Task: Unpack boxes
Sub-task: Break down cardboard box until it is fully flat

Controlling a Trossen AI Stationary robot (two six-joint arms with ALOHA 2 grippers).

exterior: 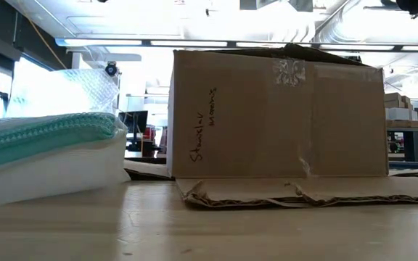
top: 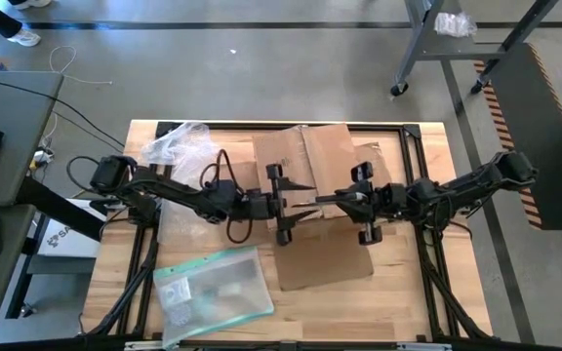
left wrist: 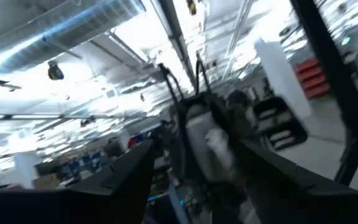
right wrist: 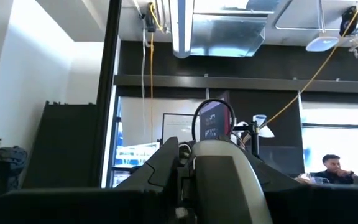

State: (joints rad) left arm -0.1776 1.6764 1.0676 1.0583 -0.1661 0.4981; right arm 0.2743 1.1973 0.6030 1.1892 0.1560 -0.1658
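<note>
The brown cardboard box (top: pixel 325 151) stands mid-table with its flaps spread open, and it fills the low view (exterior: pixel 274 116). Both grippers hang above its closed top, tips facing each other and tilted upward. My right gripper (top: pixel 326 202) comes from the table's right and is shut on a pale grey-white thing (right wrist: pixel 224 177). My left gripper (top: pixel 306 200) comes from the left with its fingers wide apart (left wrist: pixel 197 174). The right arm's end and a blurred pale thing (left wrist: pixel 209 140) lie ahead between those fingers. My right gripper pinches the pale thing's near end (right wrist: pixel 219 186) between its two fingers, which slant upward from the table's right. The thing is lifted clear above the box. Which part of it this is does not show. My left gripper: I cannot tell whether it touches the pale thing.
A clear pouch with a teal edge (top: pixel 213 292) lies at the table's near left. Clear bubble wrap (top: pixel 174 144) is bunched at the far left. The box's front flap (top: pixel 325 263) lies flat on the table toward the near edge. A person (right wrist: pixel 331 165) shows in the room beyond.
</note>
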